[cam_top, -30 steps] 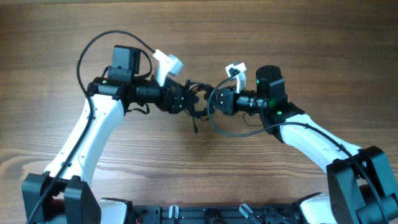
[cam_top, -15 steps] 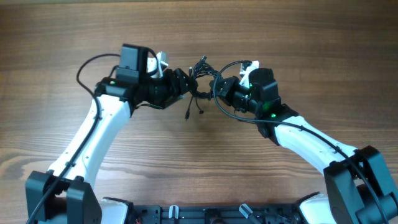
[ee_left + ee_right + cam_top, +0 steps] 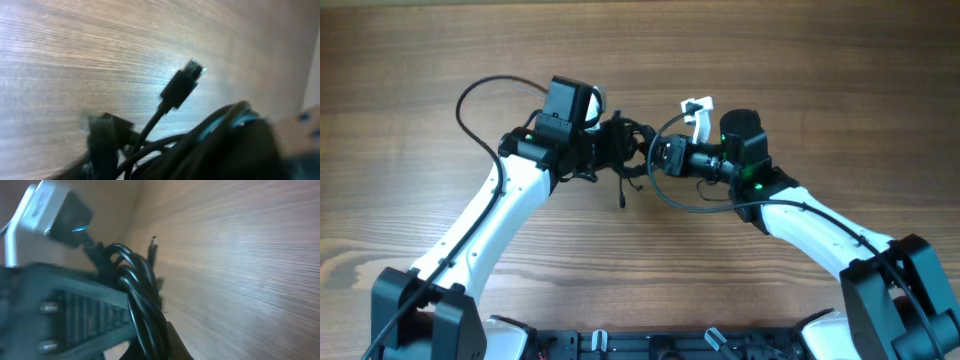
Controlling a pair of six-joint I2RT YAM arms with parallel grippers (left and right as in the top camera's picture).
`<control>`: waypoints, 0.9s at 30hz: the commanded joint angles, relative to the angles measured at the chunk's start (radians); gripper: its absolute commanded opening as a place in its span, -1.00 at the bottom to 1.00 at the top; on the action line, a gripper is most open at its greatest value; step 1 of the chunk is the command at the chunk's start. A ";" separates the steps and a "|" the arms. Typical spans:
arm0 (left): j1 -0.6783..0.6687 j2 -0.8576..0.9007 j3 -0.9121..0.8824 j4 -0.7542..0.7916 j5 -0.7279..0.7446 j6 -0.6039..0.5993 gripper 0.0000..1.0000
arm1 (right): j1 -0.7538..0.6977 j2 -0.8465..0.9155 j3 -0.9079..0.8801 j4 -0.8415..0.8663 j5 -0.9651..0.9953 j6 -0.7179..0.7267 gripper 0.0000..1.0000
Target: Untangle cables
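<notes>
The cables are a small black knot between my two grippers above the wooden table. One loose plug end hangs down from it. My left gripper is closing on the knot's left side and my right gripper is shut on its right side, almost touching each other. The blurred left wrist view shows one plug sticking up from dark wires. In the right wrist view the bunched wires run down into my jaws, with a plug tip behind them.
The wooden table spreads all round the arms. A thicker black arm cable loops behind the left arm, and another curves under the right wrist. The left arm's white camera mount fills the left of the right wrist view.
The left arm has shifted right, towards the right arm. The right gripper has swung back level. The knot stays held by the right gripper, with its loose end still dangling.
</notes>
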 commanded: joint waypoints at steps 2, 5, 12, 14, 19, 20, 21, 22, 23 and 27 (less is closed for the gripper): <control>-0.005 0.010 0.009 -0.018 -0.008 0.286 -0.92 | 0.000 -0.007 0.003 -0.006 -0.194 -0.106 -0.87; -0.005 0.010 0.009 -0.018 -0.094 0.286 -0.91 | -0.066 -0.007 0.003 -0.100 -0.193 -0.124 0.36; -0.005 0.010 0.009 -0.018 -0.223 0.396 -0.92 | -0.238 -0.007 0.003 -0.258 -0.287 -0.228 0.52; -0.005 0.010 0.009 -0.018 -0.221 0.514 -0.92 | -0.227 -0.007 0.003 -0.241 -0.324 -0.283 0.01; -0.005 0.010 0.009 -0.019 -0.206 0.827 -0.92 | -0.224 -0.007 0.003 -0.213 -0.324 -0.282 -0.60; -0.005 0.010 0.009 -0.027 -0.166 0.899 -0.92 | -0.224 -0.007 0.003 -0.213 -0.324 -0.280 -0.54; -0.005 0.010 0.009 -0.034 -0.140 0.944 -0.92 | -0.220 -0.007 0.003 -0.213 -0.325 -0.277 -0.40; -0.005 0.010 0.009 -0.040 -0.131 0.975 -0.92 | -0.211 -0.007 0.003 -0.213 -0.328 -0.277 -0.20; -0.005 0.010 0.009 -0.045 -0.132 1.015 -0.92 | -0.193 -0.007 0.003 -0.213 -0.327 -0.278 0.08; -0.006 0.010 0.009 -0.059 -0.126 1.128 -0.92 | -0.082 -0.007 0.003 -0.206 -0.161 -0.282 0.91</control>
